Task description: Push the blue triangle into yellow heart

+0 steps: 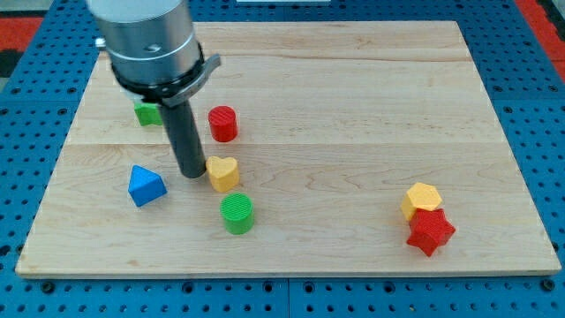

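Blue triangle [146, 185] sits apart from yellow heart [223, 173], my tip [192, 173] touching the heart's left; no gripper shows.

Upright dark rod under a grey cylindrical arm body, my tip [192, 174] down at the surface.

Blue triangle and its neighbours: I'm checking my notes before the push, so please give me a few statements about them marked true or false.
1. The blue triangle touches the yellow heart. False: they lie apart.
2. My tip stands between the two, close beside the heart. True.
3. The green cylinder lies toward the view's top from the heart. False: toward the bottom.
4. The red cylinder lies toward the view's top from the heart. True.
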Tool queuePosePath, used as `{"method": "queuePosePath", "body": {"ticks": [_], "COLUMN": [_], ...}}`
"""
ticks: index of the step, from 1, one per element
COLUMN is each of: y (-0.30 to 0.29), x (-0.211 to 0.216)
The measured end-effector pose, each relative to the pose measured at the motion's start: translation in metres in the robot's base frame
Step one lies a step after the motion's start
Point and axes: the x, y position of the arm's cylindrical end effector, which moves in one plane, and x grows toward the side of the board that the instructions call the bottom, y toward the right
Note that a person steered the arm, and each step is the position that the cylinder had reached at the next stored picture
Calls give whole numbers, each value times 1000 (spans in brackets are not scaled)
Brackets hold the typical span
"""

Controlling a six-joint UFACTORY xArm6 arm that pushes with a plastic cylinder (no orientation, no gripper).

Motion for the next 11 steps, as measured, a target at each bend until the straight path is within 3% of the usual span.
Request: {"method": "queuePosePath", "body": {"ticks": [1, 2, 3, 4, 5, 6, 7, 10, 11], "y": [6, 32, 32, -22, -117, -120, -65, 22, 31], "x": [-36, 14, 18, -28, -28, 20, 33, 26, -5]}}
